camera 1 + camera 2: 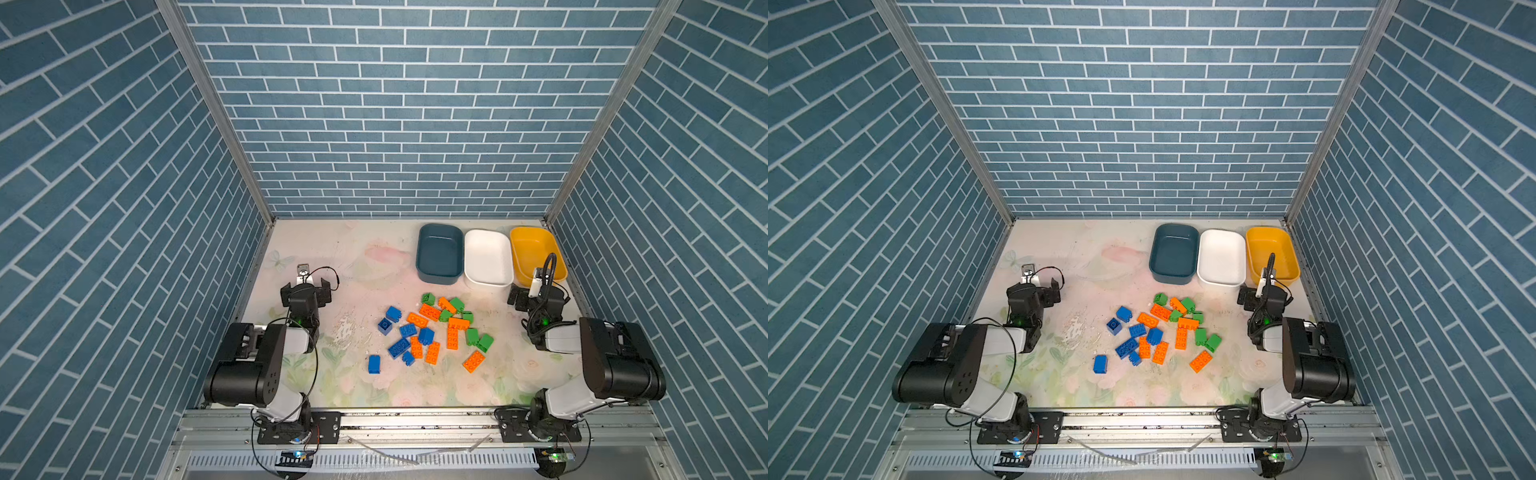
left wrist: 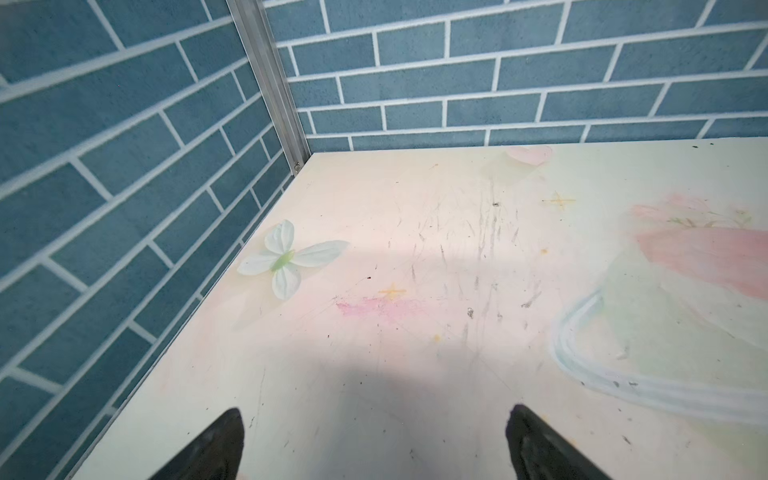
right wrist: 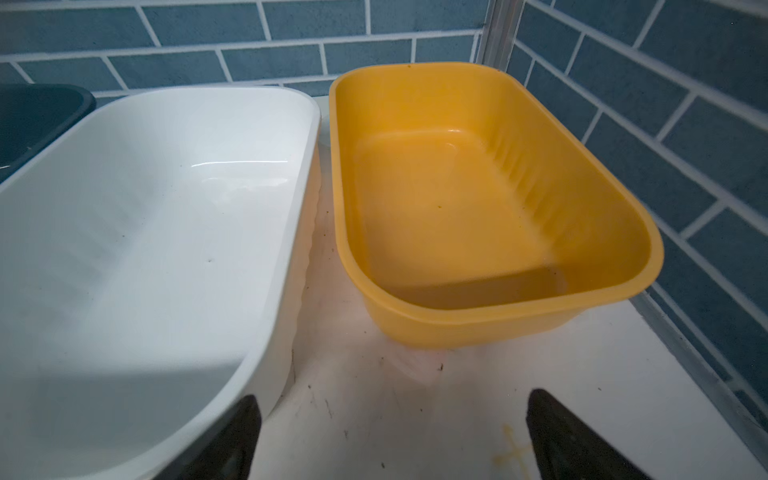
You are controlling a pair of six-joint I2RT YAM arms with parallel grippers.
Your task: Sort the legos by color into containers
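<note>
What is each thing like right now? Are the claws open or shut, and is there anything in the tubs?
Left claw, open, holding nothing.
Right claw, open, holding nothing.
Teal tub, empty.
White tub, empty.
Yellow tub, empty.
Legos, blue, orange and green mixed in a loose pile on the table, none in a tub.

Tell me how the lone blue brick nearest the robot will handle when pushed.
The blue brick looks like hard plastic: probably stiff and light. Flat-sided, it should slide, not roll. Apart from the pile, it likely disturbs nothing.
</note>
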